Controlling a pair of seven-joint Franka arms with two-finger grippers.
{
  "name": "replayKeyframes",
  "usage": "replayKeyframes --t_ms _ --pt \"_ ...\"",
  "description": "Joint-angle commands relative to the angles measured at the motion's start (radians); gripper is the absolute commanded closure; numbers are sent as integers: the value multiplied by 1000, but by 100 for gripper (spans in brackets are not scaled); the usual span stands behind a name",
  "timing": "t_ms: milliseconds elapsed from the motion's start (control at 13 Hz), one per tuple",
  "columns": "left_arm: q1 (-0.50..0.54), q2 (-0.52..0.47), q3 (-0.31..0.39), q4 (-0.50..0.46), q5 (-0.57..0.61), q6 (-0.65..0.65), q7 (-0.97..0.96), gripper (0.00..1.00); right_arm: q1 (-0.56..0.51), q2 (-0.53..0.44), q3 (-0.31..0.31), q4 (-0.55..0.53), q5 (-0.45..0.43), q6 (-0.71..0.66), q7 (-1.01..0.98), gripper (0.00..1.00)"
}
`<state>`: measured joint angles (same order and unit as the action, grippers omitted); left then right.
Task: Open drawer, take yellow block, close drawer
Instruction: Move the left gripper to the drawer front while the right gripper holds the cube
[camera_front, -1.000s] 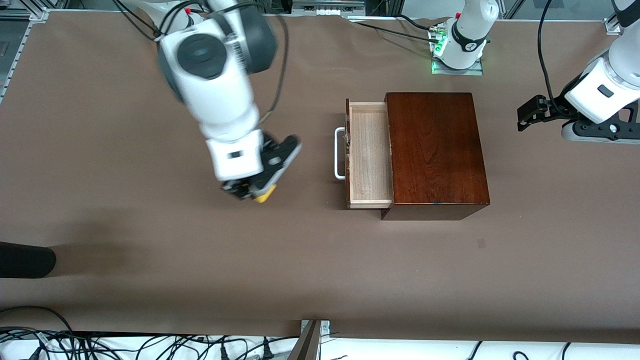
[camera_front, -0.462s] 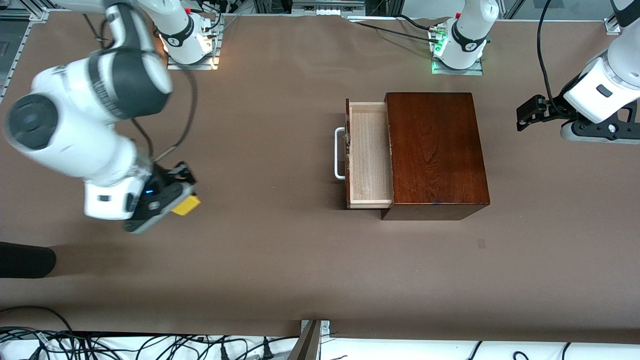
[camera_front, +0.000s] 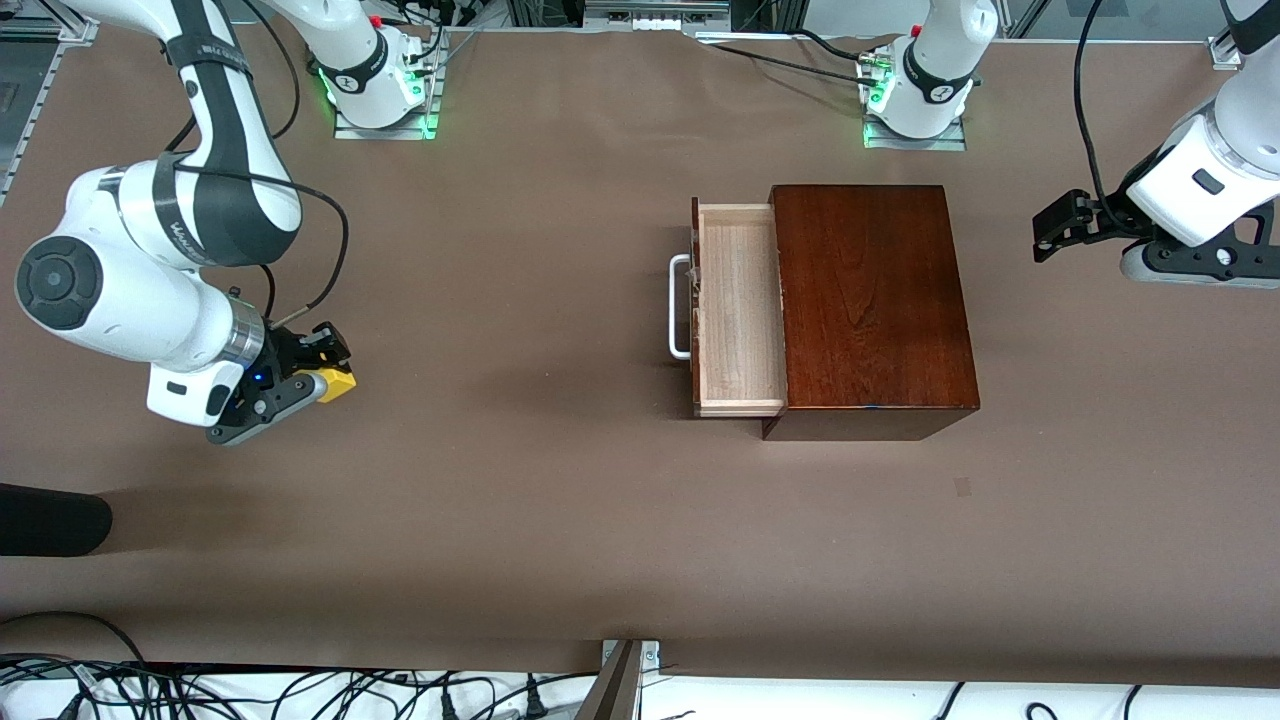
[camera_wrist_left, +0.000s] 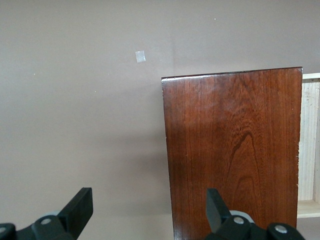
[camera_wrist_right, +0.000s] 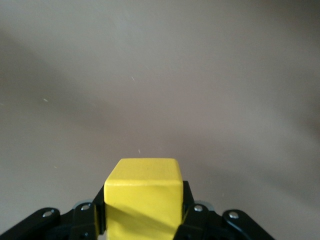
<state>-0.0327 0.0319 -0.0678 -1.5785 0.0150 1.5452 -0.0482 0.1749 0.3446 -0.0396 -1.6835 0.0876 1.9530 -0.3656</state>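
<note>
Right wrist view: right gripper (camera_wrist_right: 142, 220) clamped on the yellow block (camera_wrist_right: 142, 197), a dark finger (camera_wrist_right: 189, 210) pressed against each side face, top of block clear. Front view puts this gripper (camera_front: 315, 378) well above bare table (camera_front: 520, 520) toward the right arm's end, well apart from the wooden box (camera_front: 870, 300); the block (camera_front: 336, 384) does not touch the surface. Block looks rigid, flat-faced, likely light; a squeeze on two parallel faces suits it, corners may let it twist if gripped off-centre.

Drawer (camera_front: 738, 310) stands pulled out, pale tray empty, white handle (camera_front: 678, 306) facing the right arm's end. Handle is a stiff bar; drawer front probably takes a flat push to shut.

Left gripper (camera_front: 1062, 228) waits past the box at the left arm's end, fingers (camera_wrist_left: 80, 210) spread wide, nothing between them.
</note>
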Motion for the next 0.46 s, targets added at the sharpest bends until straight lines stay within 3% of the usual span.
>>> replayKeyframes --t_ms 0,385 --pt "-9 -6 6 0 -21 -7 16 0 -18 -113 18 -215 -28 120 89 100" --pt "-74 16 -47 3 -32 -100 30 0 -23 -200 24 -516 -92 352 229 100"
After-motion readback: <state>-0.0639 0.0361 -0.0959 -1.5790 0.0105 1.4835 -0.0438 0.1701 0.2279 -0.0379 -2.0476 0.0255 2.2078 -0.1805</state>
